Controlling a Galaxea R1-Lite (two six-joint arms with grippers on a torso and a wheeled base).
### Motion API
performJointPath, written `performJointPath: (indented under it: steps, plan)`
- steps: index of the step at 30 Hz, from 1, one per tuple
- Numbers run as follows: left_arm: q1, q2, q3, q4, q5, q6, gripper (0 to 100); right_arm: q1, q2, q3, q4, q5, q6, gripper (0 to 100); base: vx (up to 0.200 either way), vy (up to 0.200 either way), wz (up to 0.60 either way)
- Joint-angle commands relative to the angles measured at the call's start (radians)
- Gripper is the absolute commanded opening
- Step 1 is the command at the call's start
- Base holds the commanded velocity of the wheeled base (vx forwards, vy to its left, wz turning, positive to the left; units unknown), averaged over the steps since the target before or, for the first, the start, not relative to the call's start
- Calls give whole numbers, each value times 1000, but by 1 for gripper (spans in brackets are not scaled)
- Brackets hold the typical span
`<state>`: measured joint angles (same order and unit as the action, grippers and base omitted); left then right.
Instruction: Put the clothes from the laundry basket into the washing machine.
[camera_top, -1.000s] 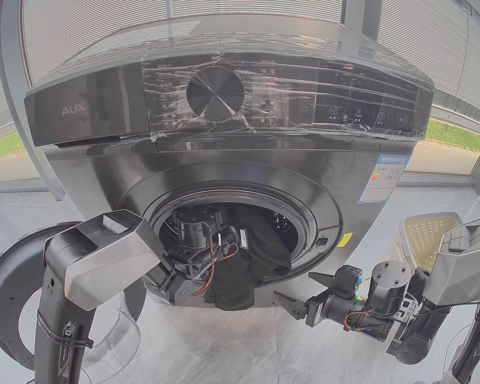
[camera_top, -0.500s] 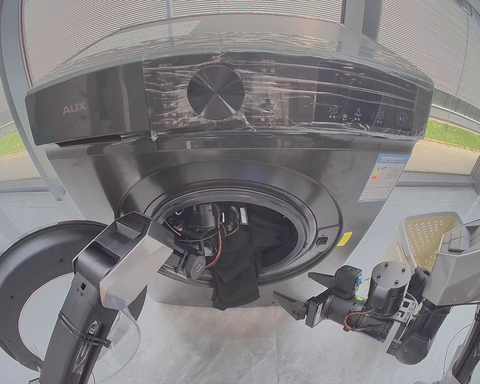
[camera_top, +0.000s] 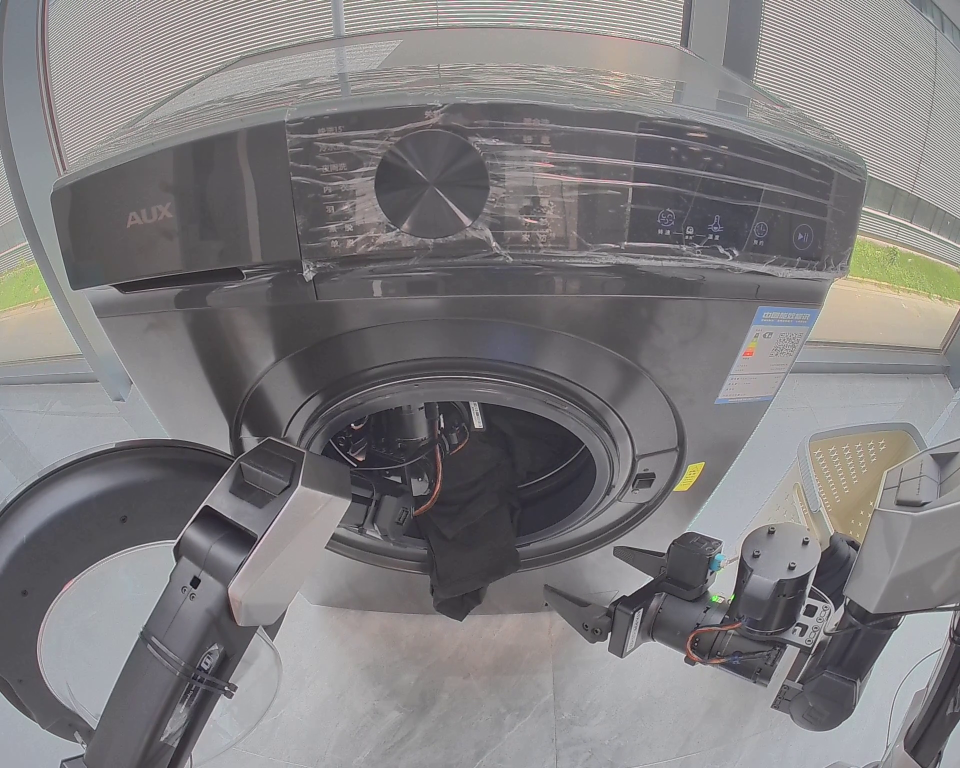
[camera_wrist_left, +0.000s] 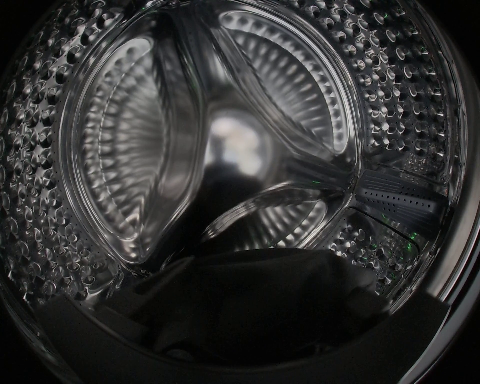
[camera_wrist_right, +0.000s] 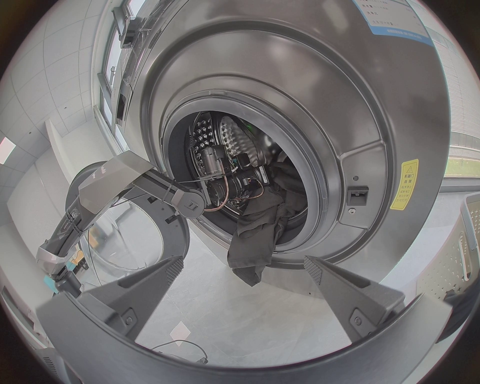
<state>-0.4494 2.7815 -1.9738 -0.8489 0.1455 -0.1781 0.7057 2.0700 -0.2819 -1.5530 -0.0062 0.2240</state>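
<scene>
Dark grey front-loading washing machine (camera_top: 600, 330) stands before us. Its round door with clear window (camera_top: 90, 520) is swung fully open to the left.

Left arm (camera_top: 265, 530) runs up from low left and passes through the door opening. The left gripper (camera_wrist_right: 251, 178) sits inside the mouth of the perforated steel drum (camera_wrist_left: 400, 75), against the upper part of the cloth. Cables and wrist hide its business end, so we cannot tell whether it grips the cloth or has let go.

Task item: one dark charcoal garment (camera_top: 470, 530). It is draped over the lower lip of the opening. Part of it lies inside on the drum floor, seen as a dark heap in the left wrist view, probably the same piece, though that view is dim. The rest hangs outside down the machine's front, its lowest corner dangling above the pale grey tiled floor (camera_top: 480, 690).

Right gripper (camera_top: 585, 572) hangs low, to the right of the opening, well apart from the garment. It is spread wide with nothing between the jaws and points toward the machine.

Beige perforated plastic laundry basket (camera_top: 860, 470) stands at far right, behind the right arm. We cannot see what it contains.
</scene>
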Motion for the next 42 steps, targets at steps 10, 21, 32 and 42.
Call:
performJointPath:
  steps: [10,21,32,42]
  plan:
    - [-40,-241,348,163,-20,0,100,6,-1,1,-1,0,0,100,0,0,0]
    - [-63,-376,584,281,-170,22,100,9,-2,0,-1,-1,0,100,0,0,0]
    - [-72,-358,653,275,-192,88,100,12,-2,0,-1,0,0,100,0,0,0]
    - [-77,-295,641,246,-190,86,0,12,-4,-2,-1,-1,0,100,0,0,0]
